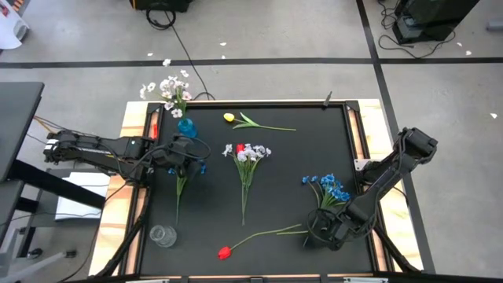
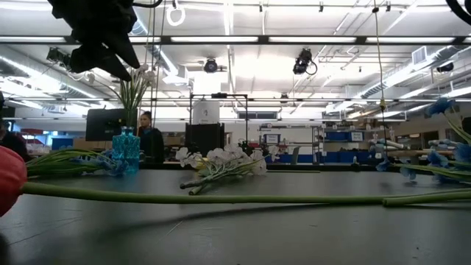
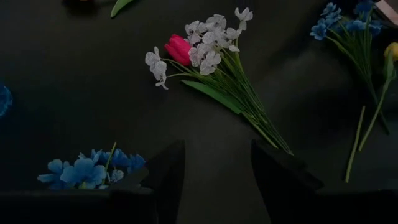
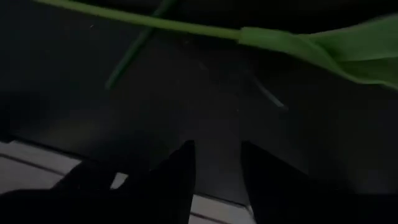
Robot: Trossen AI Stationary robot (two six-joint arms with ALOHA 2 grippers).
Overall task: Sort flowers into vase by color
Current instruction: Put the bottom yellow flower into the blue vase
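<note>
A blue vase (image 1: 187, 126) at the mat's far left holds white flowers (image 1: 173, 88). A blue spray (image 3: 87, 171) lies flat beside it, just beside my open left gripper (image 3: 217, 180), which hovers above the mat with nothing between its fingers. A white spray with a red tulip (image 3: 205, 50) lies mid-mat. A yellow tulip (image 1: 229, 118) lies at the far side and another blue spray (image 1: 330, 187) at the right. A red tulip (image 1: 225, 252) lies near the front edge, a second yellow tulip's stem and leaf (image 4: 311, 46) just ahead of my open, empty right gripper (image 4: 217, 168).
A clear glass vase (image 1: 163, 235) stands at the near left corner of the mat. The mat's wooden frame (image 1: 134, 212) borders it on the left and right. Bare mat lies between the white spray and the right blue spray.
</note>
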